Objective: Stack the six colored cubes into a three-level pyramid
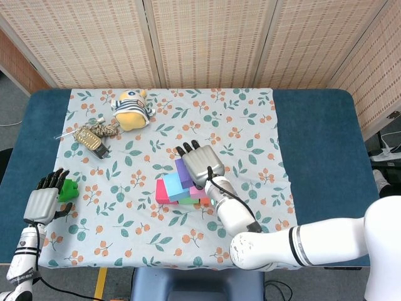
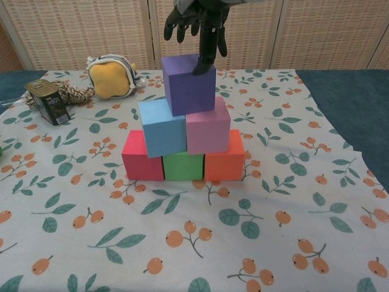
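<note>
The purple cube [image 2: 188,83] is sitting on top, straddling the blue cube [image 2: 162,127] and pink cube [image 2: 208,125] so its weight is spreading across both, above the red, green and orange base row. The right hand [image 2: 197,15] is hovering over it with fingers spread, one fingertip touching its top edge (seemingly steadying it). The left hand [image 1: 44,199] is resting at the table edge, gripping a green block [image 1: 69,189].
</note>
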Robot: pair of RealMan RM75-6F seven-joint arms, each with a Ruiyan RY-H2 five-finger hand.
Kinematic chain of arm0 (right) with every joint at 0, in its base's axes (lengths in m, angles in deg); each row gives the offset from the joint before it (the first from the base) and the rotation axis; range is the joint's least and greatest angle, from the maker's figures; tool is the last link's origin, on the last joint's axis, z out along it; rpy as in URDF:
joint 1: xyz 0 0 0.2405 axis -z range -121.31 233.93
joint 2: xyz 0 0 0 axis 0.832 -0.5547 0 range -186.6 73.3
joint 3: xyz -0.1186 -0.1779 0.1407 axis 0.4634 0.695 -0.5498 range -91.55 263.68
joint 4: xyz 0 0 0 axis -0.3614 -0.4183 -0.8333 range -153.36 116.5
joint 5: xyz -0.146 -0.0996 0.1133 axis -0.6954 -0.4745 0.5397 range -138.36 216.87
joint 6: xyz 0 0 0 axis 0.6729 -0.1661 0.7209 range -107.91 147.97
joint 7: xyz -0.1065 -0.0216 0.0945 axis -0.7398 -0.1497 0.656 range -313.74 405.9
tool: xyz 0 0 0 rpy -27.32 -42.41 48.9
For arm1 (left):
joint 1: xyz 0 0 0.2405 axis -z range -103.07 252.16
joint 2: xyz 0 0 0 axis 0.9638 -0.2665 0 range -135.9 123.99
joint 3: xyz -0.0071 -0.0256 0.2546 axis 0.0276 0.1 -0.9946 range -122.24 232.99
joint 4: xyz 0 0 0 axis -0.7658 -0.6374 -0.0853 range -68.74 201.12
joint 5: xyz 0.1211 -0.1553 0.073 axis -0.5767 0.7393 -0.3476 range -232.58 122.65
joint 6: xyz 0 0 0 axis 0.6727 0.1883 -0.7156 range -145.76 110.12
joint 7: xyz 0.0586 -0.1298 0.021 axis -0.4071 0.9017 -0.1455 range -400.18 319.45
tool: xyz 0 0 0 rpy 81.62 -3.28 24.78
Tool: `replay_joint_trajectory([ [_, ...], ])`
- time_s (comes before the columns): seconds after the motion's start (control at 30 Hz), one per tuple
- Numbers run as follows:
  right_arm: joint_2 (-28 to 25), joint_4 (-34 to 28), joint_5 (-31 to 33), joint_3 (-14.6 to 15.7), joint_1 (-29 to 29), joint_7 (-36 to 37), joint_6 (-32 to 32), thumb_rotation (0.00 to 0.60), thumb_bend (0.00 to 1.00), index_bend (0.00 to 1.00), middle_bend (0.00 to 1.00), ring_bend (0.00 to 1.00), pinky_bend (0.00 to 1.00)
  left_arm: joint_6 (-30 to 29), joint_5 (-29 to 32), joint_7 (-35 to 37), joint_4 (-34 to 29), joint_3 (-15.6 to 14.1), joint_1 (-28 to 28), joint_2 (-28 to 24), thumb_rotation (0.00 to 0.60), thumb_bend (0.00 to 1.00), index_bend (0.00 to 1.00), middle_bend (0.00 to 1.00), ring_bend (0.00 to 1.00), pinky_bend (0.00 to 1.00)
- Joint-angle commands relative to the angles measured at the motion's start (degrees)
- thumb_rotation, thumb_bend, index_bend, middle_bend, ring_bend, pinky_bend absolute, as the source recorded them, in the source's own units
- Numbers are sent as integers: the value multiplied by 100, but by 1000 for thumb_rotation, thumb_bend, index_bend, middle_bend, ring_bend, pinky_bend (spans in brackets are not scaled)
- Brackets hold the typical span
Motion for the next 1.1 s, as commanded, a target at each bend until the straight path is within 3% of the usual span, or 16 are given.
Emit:
replay_joint_trajectory([
  [0.03,34,37,8,43,-23,-13,-3,600,228,40,34,50,412,-2,-2,9,-5,1,-2,-7,600,356,0,0,6,129],
  [0.27,146,141,79,141,-100,-78,25,600,208,78,30,48,412,-22,-6,31,-9,8,-13,-22,600,357,0,0,5,129],
  [0.43,251,209,48,186,-143,-84,-131,600,207,368,48,48,421,-30,-7,31,-8,9,-18,-23,600,357,0,0,6,129],
  [0.57,359,256,-71,167,-108,36,-287,600,234,502,109,61,456,-24,-9,18,-13,8,-12,-21,600,357,0,0,6,129],
  [1.1,25,-106,20,-125,-36,155,-154,600,292,575,131,71,459,6,32,-22,-58,3,-17,-46,600,357,0,0,6,129],
])
